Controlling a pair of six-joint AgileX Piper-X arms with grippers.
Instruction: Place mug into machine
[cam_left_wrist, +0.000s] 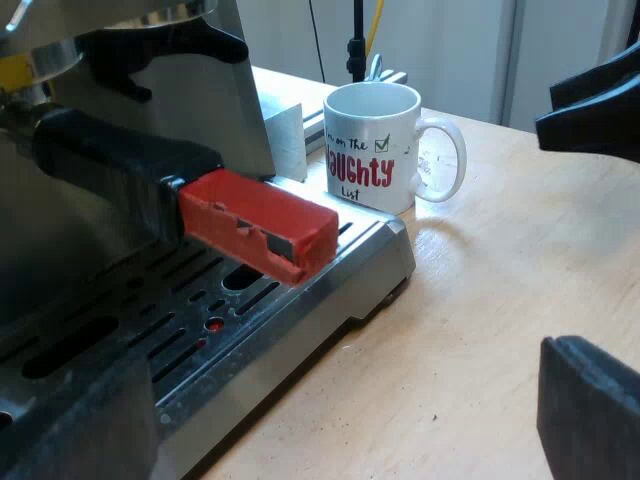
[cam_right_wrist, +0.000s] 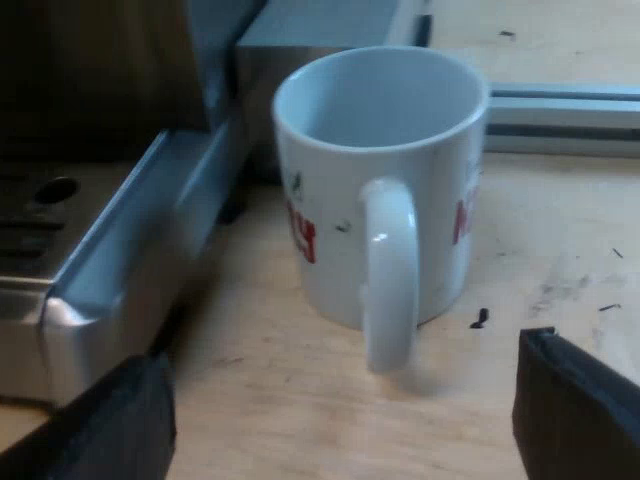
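Note:
A white mug (cam_left_wrist: 372, 148) with red lettering stands upright on the wooden table, just off the corner of the espresso machine's drip tray (cam_left_wrist: 300, 300). In the right wrist view the mug (cam_right_wrist: 380, 180) is close ahead, its handle (cam_right_wrist: 390, 270) turned toward my right gripper (cam_right_wrist: 340, 435). That gripper is open, with the handle a short way beyond its fingertips and nothing between them. My left gripper (cam_left_wrist: 330, 440) hangs open over the tray's edge and the table, holding nothing. The right gripper (cam_left_wrist: 585, 105) also appears beyond the mug's handle.
The metal holder is locked into the machine's front, and its dark handle with the red end (cam_left_wrist: 260, 225) sticks out over the slotted drip tray. A metal block (cam_left_wrist: 285, 135) stands behind the mug. Bare wooden table (cam_left_wrist: 480, 300) lies beside the machine.

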